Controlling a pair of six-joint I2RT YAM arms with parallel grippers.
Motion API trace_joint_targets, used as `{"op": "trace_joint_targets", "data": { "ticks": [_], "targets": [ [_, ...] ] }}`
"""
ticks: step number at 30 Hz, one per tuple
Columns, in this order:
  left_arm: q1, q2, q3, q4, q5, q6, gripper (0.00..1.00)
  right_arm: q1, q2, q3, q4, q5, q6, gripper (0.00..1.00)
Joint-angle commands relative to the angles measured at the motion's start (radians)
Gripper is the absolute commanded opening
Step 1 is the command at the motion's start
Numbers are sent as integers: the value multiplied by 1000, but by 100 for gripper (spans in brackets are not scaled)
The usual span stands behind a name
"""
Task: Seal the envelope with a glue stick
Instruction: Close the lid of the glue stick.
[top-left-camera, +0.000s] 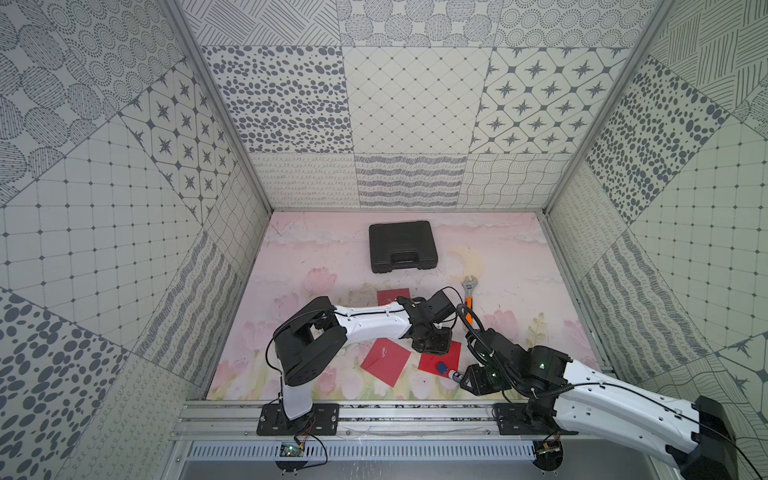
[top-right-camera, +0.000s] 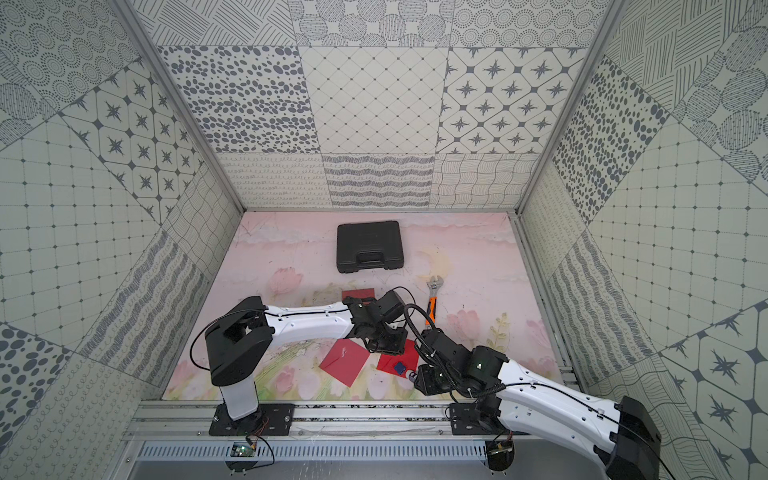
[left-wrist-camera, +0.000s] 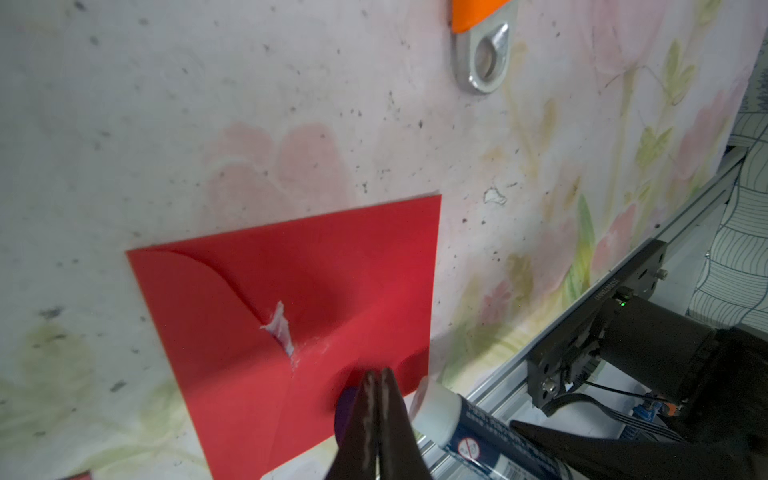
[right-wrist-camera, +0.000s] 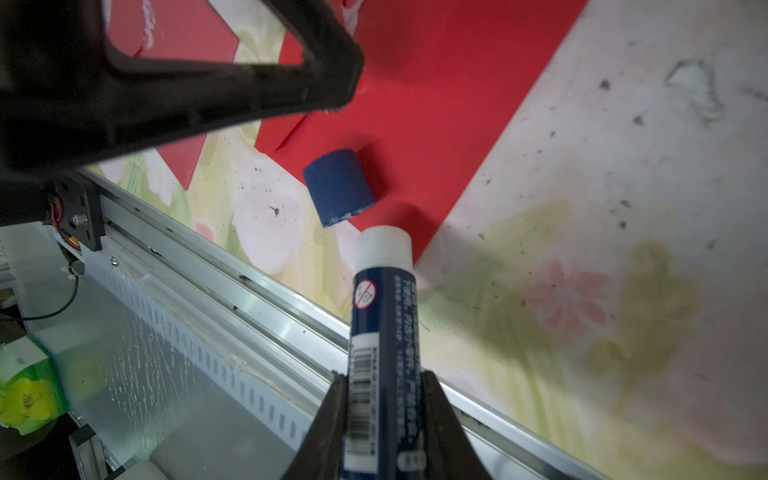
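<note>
**Uncapped glue stick gripped at the envelope's near corner**

The glue stick (right-wrist-camera: 384, 316) is clamped by its labelled barrel in the right tool (right-wrist-camera: 382, 386). Its bare white end points at the near corner of the red envelope (left-wrist-camera: 332, 270); whether it touches the paper cannot be told. The navy cap (right-wrist-camera: 338, 187) lies on its side across the envelope's near edge, partly on the bench (top-left-camera: 311, 257). The left tool (left-wrist-camera: 378, 380) is clenched on nothing. It hangs over the envelope, just beside the cap and the stick's white end.

The envelope's flap lies folded over its body, with a white smear at the flap's tip; any contents are hidden. A second red envelope (top-left-camera: 386, 361) lies just beside it on the left arm's side. A third red envelope (top-left-camera: 392, 296) lies beyond it, partly under that arm. Also beyond the envelope lies a wrench (top-left-camera: 468, 286). Farther off still, a black case (top-left-camera: 402, 245) sits closed, its contents unseen.
</note>
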Motion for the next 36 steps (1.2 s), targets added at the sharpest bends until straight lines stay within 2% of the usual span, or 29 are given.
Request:
{"op": "trace_joint_targets", "data": {
  "ticks": [1,15,22,36],
  "targets": [
    [-6,7,15,-35,-19,1,6,5,11,-15,118,24,27,0],
    [-6,-65,-40,-113,-99,-21,4,5,-5,-66,171,8,37,0],
    [-9,-86,-91,-107,-78,-38,0,5,-4,-78,209,-9,38,0],
    [-12,-14,-92,-72,-33,-30,0,5,-2,-90,301,-41,32,0]
  ]
}}
